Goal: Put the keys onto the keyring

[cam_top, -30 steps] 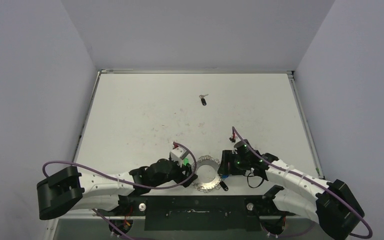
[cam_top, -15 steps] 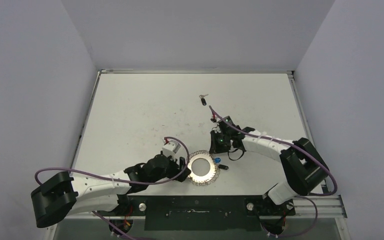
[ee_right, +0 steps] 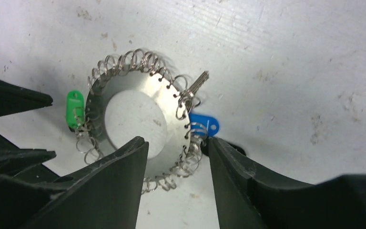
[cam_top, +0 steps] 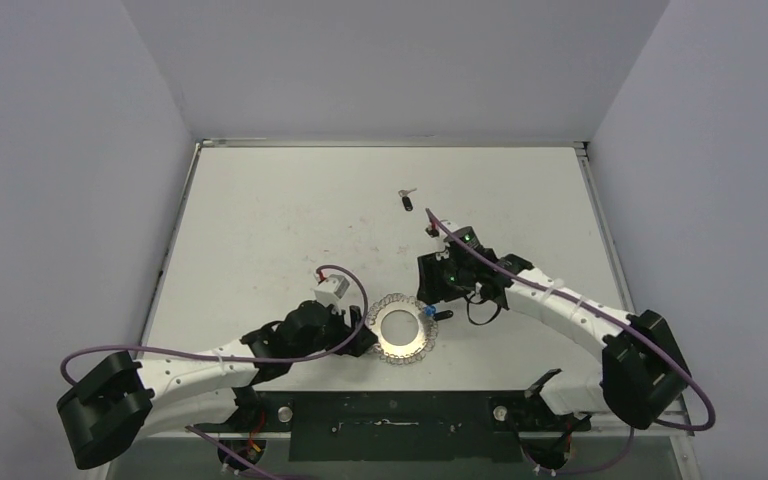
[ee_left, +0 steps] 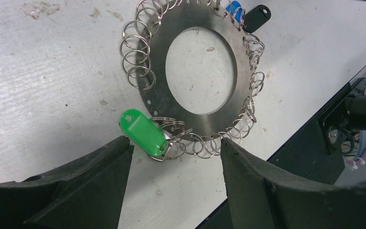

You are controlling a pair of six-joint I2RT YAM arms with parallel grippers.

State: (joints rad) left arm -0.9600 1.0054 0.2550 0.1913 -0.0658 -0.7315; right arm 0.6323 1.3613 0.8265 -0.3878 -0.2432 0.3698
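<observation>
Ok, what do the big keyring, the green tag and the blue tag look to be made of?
The keyring looks like metal, probably steel: a dull brushed grey plate with shiny wire loops through holes in its rim. The green tag seems to be glossy plastic, judging by its highlight and rounded moulded edge. The blue tag is likely the same plastic, smooth and evenly coloured.

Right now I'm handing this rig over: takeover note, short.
The left end effector is open and empty, low at the left side of the large round silvery looped metal keyring, by the green plastic tag.
The right end effector is open and empty, above the ring's far right side, near the blue plastic tag.
One small black-headed silver key lies against the rim beside the blue tag; threaded or not, cannot tell.
The other black-headed key lies alone farther up the white table.
Done: nothing confirmed. Left: fetch the far key, thread both.
</observation>
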